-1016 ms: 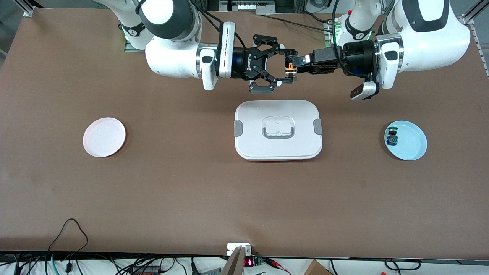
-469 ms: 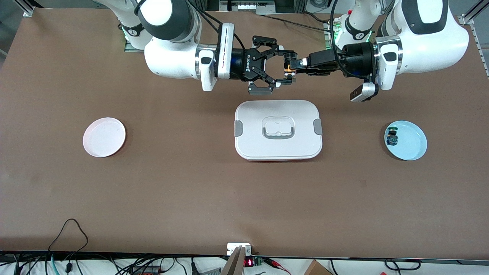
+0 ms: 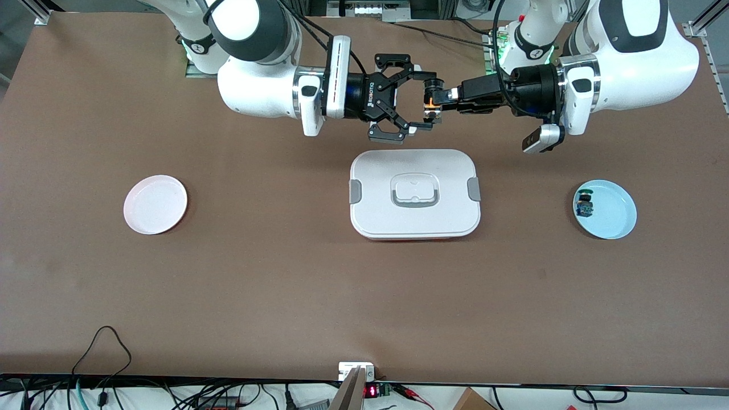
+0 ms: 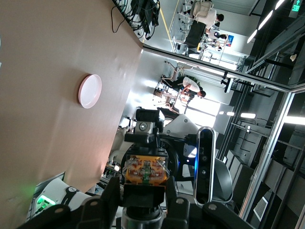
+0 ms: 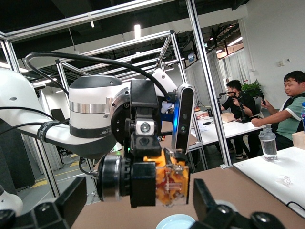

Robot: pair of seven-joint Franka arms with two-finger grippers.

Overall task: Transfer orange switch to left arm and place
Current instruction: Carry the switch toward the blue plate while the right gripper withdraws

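The orange switch (image 3: 431,107) hangs in the air over bare table by the box (image 3: 414,193), pinched in the left gripper (image 3: 434,107). It looks tiny, light and rigid, likely to slip; its exposed orange body offers the best hold. The right gripper (image 3: 411,102) faces it, fingers spread wide around it, letting go of it.
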